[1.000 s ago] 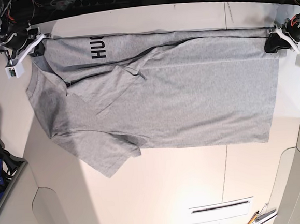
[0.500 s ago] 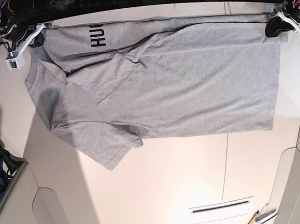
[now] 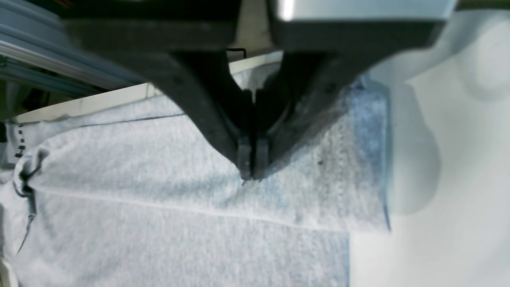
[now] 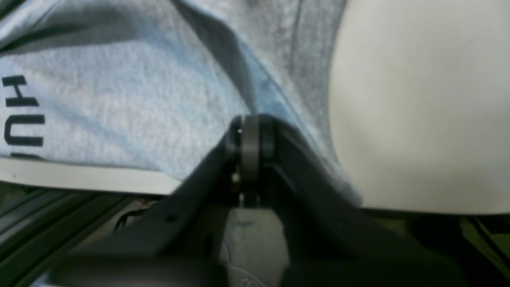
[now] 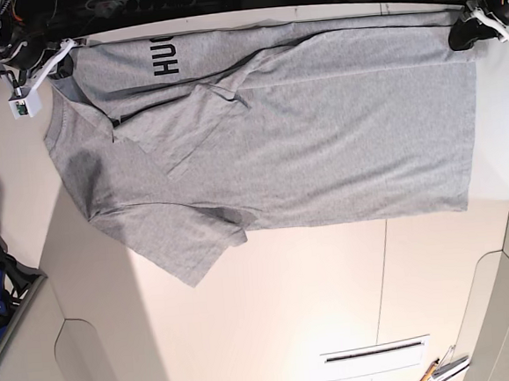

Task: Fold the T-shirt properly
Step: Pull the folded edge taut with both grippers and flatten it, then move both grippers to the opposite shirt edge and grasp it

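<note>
Across the far half of the pale table (image 5: 273,313) the grey T-shirt (image 5: 321,141) was spread flat, its length laid along the table's far edge. Black letters (image 5: 165,58) were shown on a strip of cloth turned over along that edge. One short sleeve (image 5: 188,244) was spread toward the table's near side, and the other was folded over onto the body. The shirt's hem corner at the far edge was pinched between the closed jaws of the left gripper (image 3: 250,165). The shoulder corner at the far edge, beside the lettering, was clamped by the right gripper (image 4: 250,133), its jaws also pressed together on the cloth.
</note>
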`<state>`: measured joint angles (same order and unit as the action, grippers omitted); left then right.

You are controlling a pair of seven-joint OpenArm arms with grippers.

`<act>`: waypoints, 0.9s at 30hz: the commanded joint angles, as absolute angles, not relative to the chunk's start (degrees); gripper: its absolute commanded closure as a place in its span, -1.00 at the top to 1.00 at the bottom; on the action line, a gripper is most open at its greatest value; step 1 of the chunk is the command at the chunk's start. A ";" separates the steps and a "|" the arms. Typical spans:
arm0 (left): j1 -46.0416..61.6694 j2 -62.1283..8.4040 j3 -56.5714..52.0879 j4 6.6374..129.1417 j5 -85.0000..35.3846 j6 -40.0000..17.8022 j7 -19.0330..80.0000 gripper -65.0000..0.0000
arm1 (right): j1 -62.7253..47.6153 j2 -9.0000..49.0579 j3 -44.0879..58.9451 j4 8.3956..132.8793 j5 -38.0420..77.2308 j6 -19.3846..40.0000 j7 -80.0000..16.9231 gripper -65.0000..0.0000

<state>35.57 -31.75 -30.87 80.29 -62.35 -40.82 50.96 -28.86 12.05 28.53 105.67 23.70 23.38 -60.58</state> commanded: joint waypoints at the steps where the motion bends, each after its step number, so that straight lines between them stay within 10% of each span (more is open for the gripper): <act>1: 36.49 -32.27 -31.44 81.54 -60.05 -40.00 53.87 -1.00 | -29.04 12.53 28.93 106.80 22.98 23.35 -61.30 -1.00; 18: 36.32 -32.40 -45.60 95.20 -64.10 -40.00 54.22 -0.95 | -17.37 12.53 29.04 120.46 18.70 22.63 -55.24 -0.99; 22: 36.32 -32.40 -45.60 95.20 -64.10 -40.00 53.54 -0.44 | -9.91 12.53 29.04 119.24 11.73 20.29 -47.33 0.00; 27: 36.32 -32.40 -45.60 95.20 -64.10 -40.00 53.47 -0.41 | 0.08 13.28 29.02 108.42 10.26 20.38 -46.59 0.03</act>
<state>36.10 -31.35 -45.01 94.41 -63.11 -39.68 54.54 -0.56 12.51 28.84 107.35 10.20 20.95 -47.64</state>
